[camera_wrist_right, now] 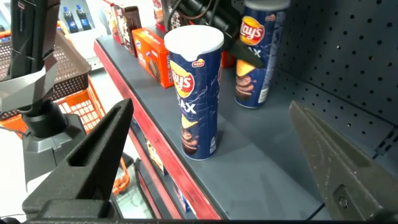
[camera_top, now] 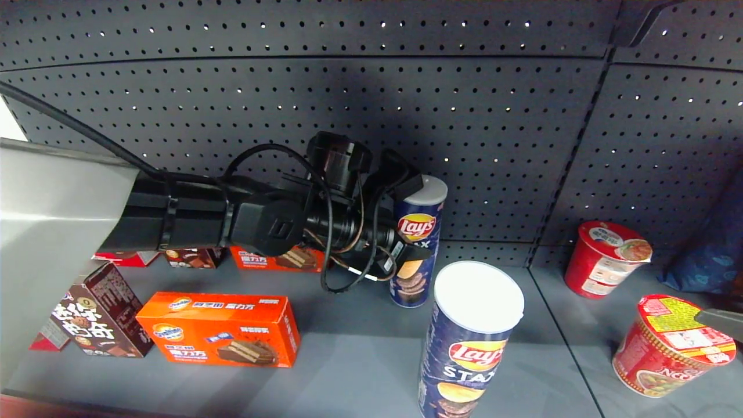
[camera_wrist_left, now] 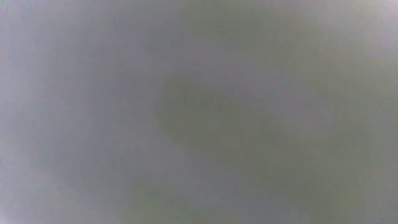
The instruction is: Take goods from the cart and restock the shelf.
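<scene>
Chips can (camera_top: 413,281), clasped upright by the left gripper (camera_top: 417,216), is apparently being set at the shelf (camera_top: 360,354) back; right gripper (camera_wrist_right: 211,109) is hanging wide open, empty.

- The dark grey shelf (camera_top: 360,348) has a pegboard back wall and a seam dividing it in two.
- A blue chip can (camera_top: 419,278) stands upright at the left gripper (camera_top: 413,216), touching it.
- A second chip can (camera_top: 470,342) stands nearer the front edge, just to that gripper's right and straight ahead of the right gripper (camera_wrist_right: 211,109).
- An orange box (camera_top: 223,328) lies flat, well to the left gripper's left, with a brown box (camera_top: 98,319) beside it.
- More boxes (camera_top: 273,258) line the back wall behind the arm.
- Two red noodle cups (camera_top: 606,258) (camera_top: 670,345) sit past the seam, far right of the left gripper.
</scene>
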### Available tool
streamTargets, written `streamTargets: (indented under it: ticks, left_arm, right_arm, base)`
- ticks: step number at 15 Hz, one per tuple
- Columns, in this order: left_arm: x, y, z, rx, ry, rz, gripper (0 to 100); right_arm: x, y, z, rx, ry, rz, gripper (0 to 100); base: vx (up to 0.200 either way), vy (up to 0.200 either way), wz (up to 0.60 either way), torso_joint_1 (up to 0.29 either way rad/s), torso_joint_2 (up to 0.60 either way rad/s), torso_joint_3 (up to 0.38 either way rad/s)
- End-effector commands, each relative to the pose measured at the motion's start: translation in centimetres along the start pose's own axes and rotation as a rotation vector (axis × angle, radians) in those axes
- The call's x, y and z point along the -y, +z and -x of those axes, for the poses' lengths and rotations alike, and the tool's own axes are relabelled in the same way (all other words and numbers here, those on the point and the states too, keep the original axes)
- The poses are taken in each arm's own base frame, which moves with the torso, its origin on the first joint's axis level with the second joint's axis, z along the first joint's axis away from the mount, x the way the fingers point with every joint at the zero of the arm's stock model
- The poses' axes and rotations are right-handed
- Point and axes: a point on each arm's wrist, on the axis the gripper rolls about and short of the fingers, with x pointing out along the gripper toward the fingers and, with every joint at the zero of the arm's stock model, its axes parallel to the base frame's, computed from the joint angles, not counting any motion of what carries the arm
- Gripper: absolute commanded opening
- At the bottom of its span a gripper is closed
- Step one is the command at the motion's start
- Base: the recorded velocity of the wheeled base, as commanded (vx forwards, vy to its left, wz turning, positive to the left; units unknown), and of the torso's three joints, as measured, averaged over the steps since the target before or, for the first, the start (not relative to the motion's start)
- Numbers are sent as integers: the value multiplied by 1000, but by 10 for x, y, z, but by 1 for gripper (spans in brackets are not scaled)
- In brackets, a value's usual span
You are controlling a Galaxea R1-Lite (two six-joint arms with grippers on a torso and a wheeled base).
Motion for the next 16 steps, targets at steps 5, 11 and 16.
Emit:
streamTargets:
  ticks: [5, 11, 16]
  left_arm:
    - [1, -4, -11, -10, -11, 2, 0]
    - [2, -3, -14, -8, -18, -2, 100]
    - [2, -1, -11, -4, -15, 4, 100]
  right_arm:
    - [0, -1, 0, -4, 2, -1, 100]
    - [0, -3, 0, -11, 4, -3, 100]
    - [0, -4, -1, -16, 5, -5, 100]
  base:
    - [0, 0, 0, 0, 0, 0]
    - [0, 0, 0, 0, 0, 0]
    - [0, 0, 0, 0, 0, 0]
